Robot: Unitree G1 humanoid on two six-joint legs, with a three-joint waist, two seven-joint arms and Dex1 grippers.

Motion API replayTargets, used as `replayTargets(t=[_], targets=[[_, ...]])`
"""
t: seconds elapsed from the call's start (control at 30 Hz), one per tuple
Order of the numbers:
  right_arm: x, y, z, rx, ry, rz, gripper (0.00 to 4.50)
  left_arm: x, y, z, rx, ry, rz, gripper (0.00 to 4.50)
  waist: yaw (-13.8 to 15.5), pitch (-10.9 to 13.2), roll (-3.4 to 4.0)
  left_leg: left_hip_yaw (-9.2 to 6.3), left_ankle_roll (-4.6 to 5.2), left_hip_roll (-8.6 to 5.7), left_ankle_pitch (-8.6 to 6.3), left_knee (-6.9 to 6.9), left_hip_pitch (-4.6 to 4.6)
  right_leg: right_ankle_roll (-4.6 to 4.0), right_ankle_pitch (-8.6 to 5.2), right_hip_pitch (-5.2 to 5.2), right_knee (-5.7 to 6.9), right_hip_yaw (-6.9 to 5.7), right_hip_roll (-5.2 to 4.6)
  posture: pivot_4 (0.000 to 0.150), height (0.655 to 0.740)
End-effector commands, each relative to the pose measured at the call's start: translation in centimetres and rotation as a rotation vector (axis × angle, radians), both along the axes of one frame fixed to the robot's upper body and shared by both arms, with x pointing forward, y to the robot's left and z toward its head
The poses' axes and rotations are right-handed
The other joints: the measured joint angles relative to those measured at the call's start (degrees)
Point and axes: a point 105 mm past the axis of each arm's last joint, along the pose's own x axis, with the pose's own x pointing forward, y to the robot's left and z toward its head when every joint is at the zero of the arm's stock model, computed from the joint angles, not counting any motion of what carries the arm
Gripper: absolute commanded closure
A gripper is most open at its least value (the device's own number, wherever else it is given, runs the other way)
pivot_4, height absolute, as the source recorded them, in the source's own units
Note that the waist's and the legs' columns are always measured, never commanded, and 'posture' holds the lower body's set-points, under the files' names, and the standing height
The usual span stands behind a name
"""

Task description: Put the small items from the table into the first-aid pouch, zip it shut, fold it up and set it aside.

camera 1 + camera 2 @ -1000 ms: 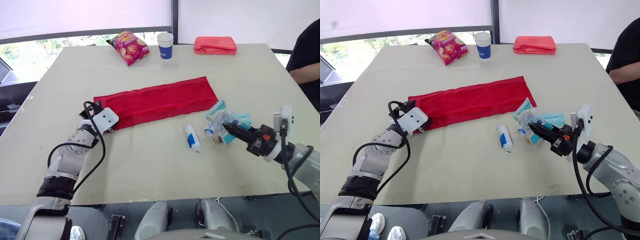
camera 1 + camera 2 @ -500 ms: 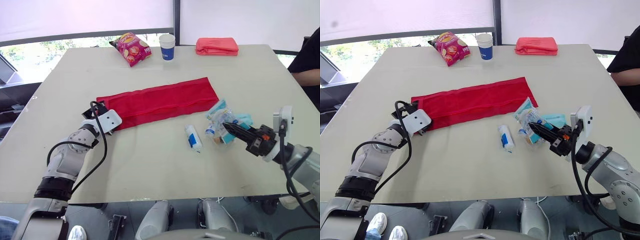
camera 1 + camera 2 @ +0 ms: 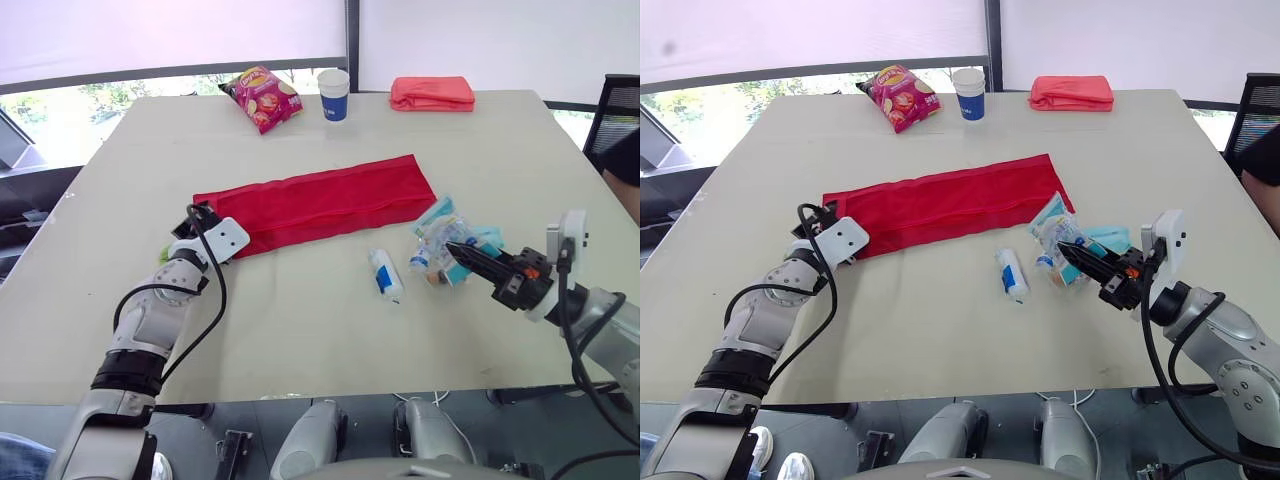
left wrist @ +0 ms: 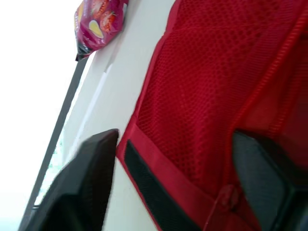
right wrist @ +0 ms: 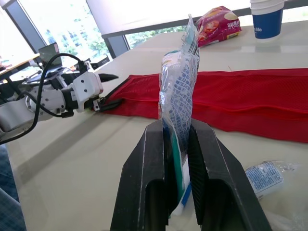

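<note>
While pinching a clear packet (image 5: 179, 72) upright between the right fingers (image 5: 144, 192), straddles the red pouch (image 3: 320, 195) end with left fingers (image 4: 91, 178) spread wide.

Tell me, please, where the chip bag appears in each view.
Left eye view: chip bag at the table's far edge, left of the paper cup.
Right eye view: same place, left of the cup.
Left wrist view: past the end of the red pouch.
Right wrist view: beyond the packet, beside the cup.
Shared landmark: the red pouch.
</note>
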Motion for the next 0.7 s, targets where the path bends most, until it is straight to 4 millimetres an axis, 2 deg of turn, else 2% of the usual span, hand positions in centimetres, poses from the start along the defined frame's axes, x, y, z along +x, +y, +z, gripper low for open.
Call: replayTargets(t=[0.03, 0.07, 0.17, 0.47, 0.7], targets=[[-0.4, 0.5, 1.2, 0.006, -0.063, 0.019, 4.44, -0.3, 0.4, 0.0, -0.026, 0.000, 0.002, 2.91, -0.07, 0.01, -0.01, 0.01, 0.00, 0.00, 0.00, -0.01, 0.00, -0.01, 0.00, -0.01, 0.00, 0.01, 0.00, 0.150, 0.7395], [-0.4, 0.6, 1.2, 0.006, -0.064, 0.020, 4.44, -0.4, 0.4, 0.0, -0.036, 0.001, 0.002, 3.42, -0.05, 0.01, -0.02, 0.00, 0.00, 0.00, 0.00, -0.01, 0.00, -0.01, 0.00, -0.01, 0.00, 0.00, 0.01, 0.150, 0.7395], [-0.3, 0.6, 1.2, 0.005, -0.067, 0.020, 4.44, -0.6, 0.3, -0.1, -0.059, 0.006, -0.017, 4.47, -0.02, 0.00, 0.00, 0.01, 0.00, 0.01, 0.00, -0.01, 0.01, 0.00, 0.00, -0.01, 0.00, 0.01, 0.00, 0.150, 0.7395], [-0.3, 0.8, 1.1, 0.008, -0.070, 0.022, 4.44, -1.5, -0.1, 0.2, -0.083, 0.039, -0.068, 4.47, -0.04, 0.00, -0.01, 0.07, 0.03, -0.01, -0.02, -0.03, 0.00, -0.01, 0.00, -0.01, -0.07, 0.06, -0.02, 0.150, 0.7395], [-0.2, 0.9, 0.6, -0.014, -0.044, 0.030, 4.44, -2.6, -4.4, 0.1, -0.225, 0.172, -0.242, 4.47, 0.08, 0.01, -0.03, 0.06, 0.04, -0.01, -0.03, -0.03, -0.06, -0.03, 0.01, 0.00, -0.11, 0.03, -0.03, 0.150, 0.7395]])
